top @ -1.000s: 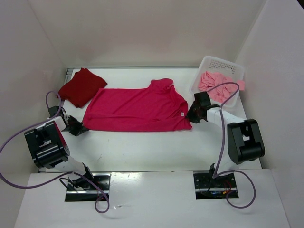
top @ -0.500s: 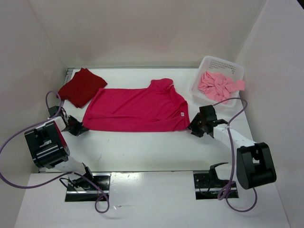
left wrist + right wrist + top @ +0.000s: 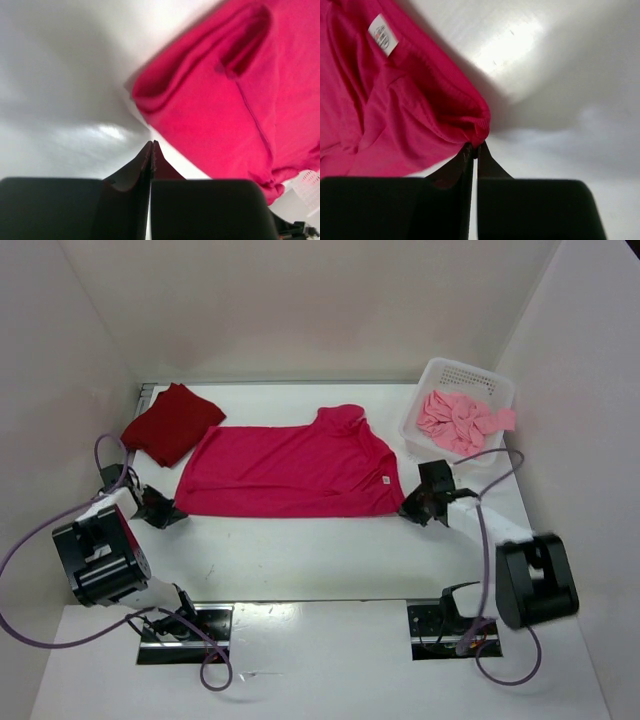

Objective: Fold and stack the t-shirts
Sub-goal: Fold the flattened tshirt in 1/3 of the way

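The crimson t-shirt (image 3: pixel 290 470) lies spread flat on the table (image 3: pixel 320 550), just left of the white basket (image 3: pixel 470 373). It is thin, limp knit cloth, so judge it light and soft. It will sag and crease wherever you leave it unsupported, and it should drag easily across the smooth table. Take it by the hem corners, where the doubled edge gives the fingers something to bite on, and keep both corners level so that the fold falls straight. Your right claw (image 3: pixel 475 147) is closed at the shirt's near corner on the basket side, and the bunched hem runs right into its fingertips, so it looks pinched there. Your left claw (image 3: pixel 151 147) is closed as well, at the near corner farthest from the basket. The cloth edge sits just beside its tips, but you cannot tell from the wrist view whether any of it is caught. The light salmon t-shirt (image 3: pixel 455 418) is crumpled inside the basket, with one end hanging over the rim. The dark red t-shirt (image 3: pixel 172 423) lies folded well apart from the basket, at the far left corner. The only marking is a small white tag (image 3: pixel 382 34) near the hem on the crimson shirt's basket side; its print is too small to read.
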